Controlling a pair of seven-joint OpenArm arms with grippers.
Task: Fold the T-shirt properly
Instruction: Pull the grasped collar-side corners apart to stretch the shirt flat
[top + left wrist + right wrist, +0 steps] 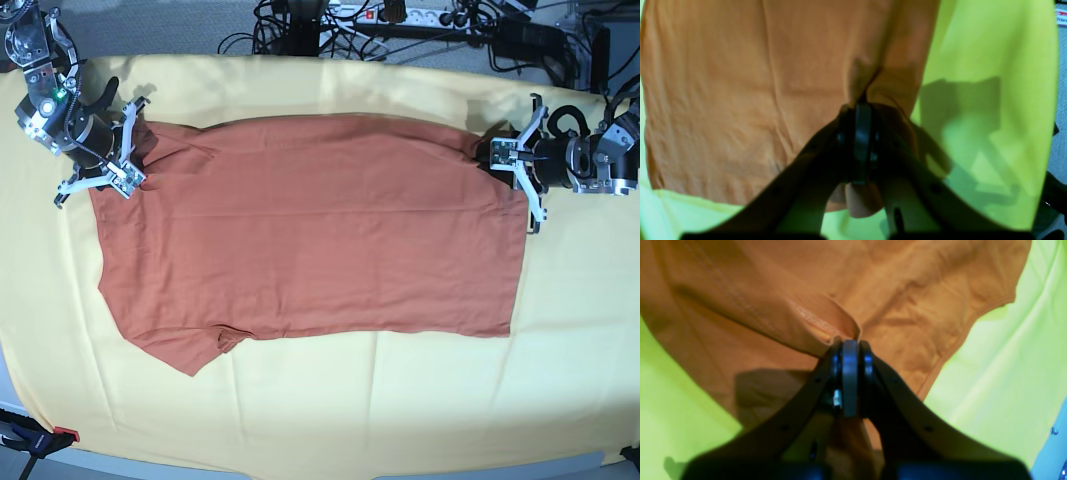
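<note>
The rust-orange T-shirt [310, 230] is spread sideways, its far edge held up by both grippers and only its front part lying on the pale-yellow cloth [400, 400]. One sleeve sticks out at the front left. My left gripper [492, 153] is at the shirt's far right corner, shut on a pinch of its edge. In the left wrist view the closed gripper [862, 103] clamps a fold of the shirt [740, 83]. My right gripper [133, 152] is at the shirt's far left corner. In the right wrist view that gripper [850, 341] is shut on a stitched hem of the shirt [907, 290].
The yellow cloth covers the whole table and also shows in both wrist views [990, 50] [1007, 373]. Cables and a power strip [400, 15] lie behind the table's back edge. A clamp [40, 440] sits at the front left corner.
</note>
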